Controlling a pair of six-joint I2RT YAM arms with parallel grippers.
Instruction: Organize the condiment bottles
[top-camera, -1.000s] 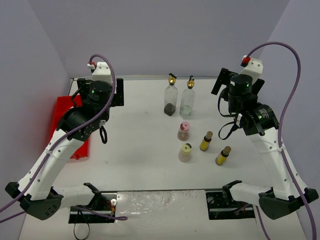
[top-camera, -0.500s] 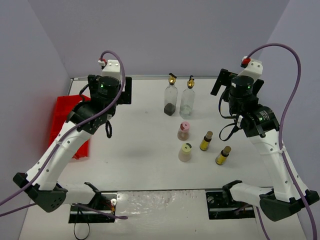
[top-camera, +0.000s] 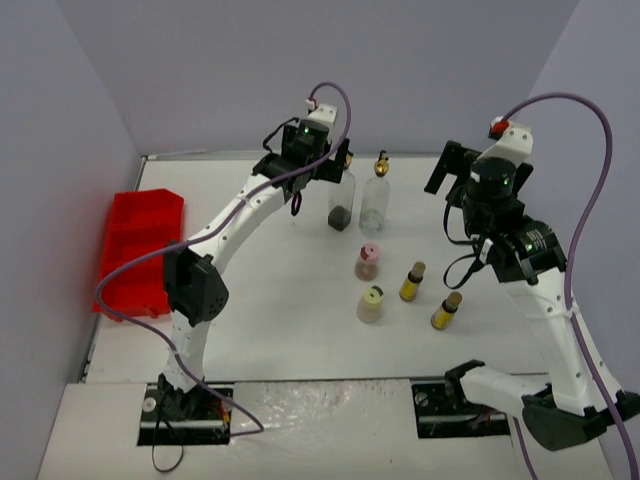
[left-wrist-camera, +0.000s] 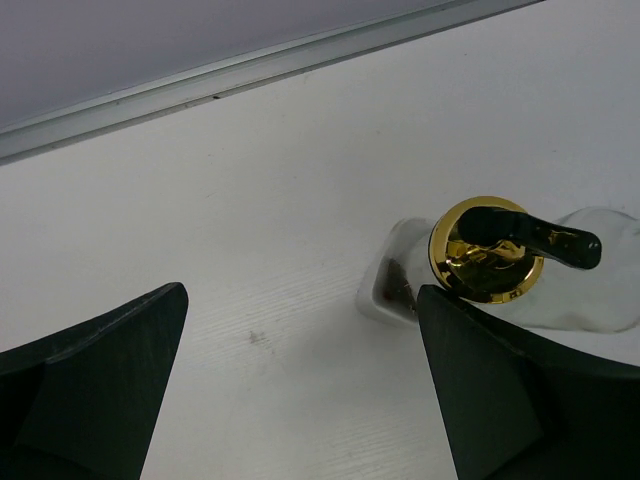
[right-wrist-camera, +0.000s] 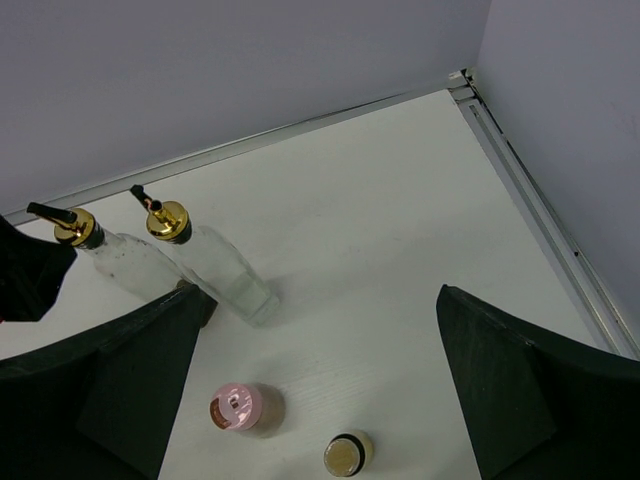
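Tall clear bottle (left-wrist-camera: 487, 250) stood upright beneath the left tool (left-wrist-camera: 300, 300) — spread wide, empty — off-centre toward its right finger.

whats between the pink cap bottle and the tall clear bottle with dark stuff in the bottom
Nothing: just bare white table between the pink cap bottle and the tall clear bottle. The top external view shows the gap.

Spread end effector (right-wrist-camera: 322, 300) frames pink-capped bottle (right-wrist-camera: 237, 408), brown-capped bottle (right-wrist-camera: 345, 455) (bottom edge) — clear gold-spouted pair (right-wrist-camera: 225, 275) beyond.
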